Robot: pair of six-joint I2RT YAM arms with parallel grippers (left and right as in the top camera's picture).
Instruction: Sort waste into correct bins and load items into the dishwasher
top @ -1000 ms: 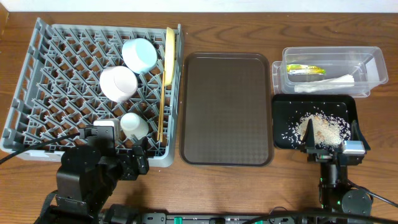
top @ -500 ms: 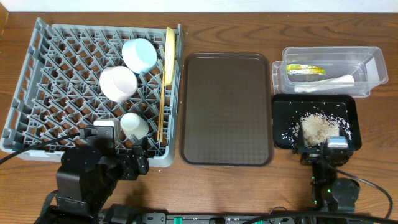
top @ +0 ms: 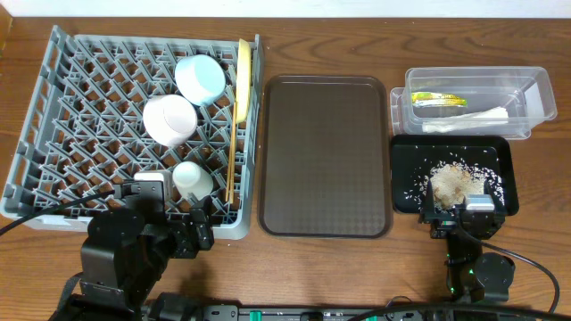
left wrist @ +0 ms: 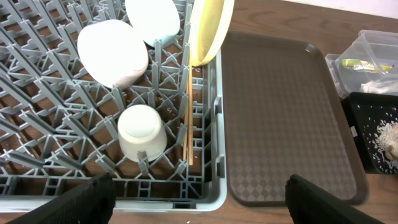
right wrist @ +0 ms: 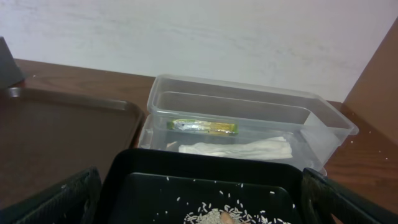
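Now my right claw (top: 457,210), spread and empty, is near the rice scraps (top: 453,182) in the black tray (top: 406,156). Wrapper (top: 439,100) and napkin (top: 468,121) lie in the clear tub (top: 542,107); my left claw (left wrist: 198,184) is spread too. Sorting seems finished.

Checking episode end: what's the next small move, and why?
Probably just keep the open right pincer still by the black tray; nothing looks left to sort. The plate, white bowl, blue bowl, cup and chopsticks sit in the rack, wrapper and napkin in the tub, rice in the black tray. The left pincer is open too, empty.
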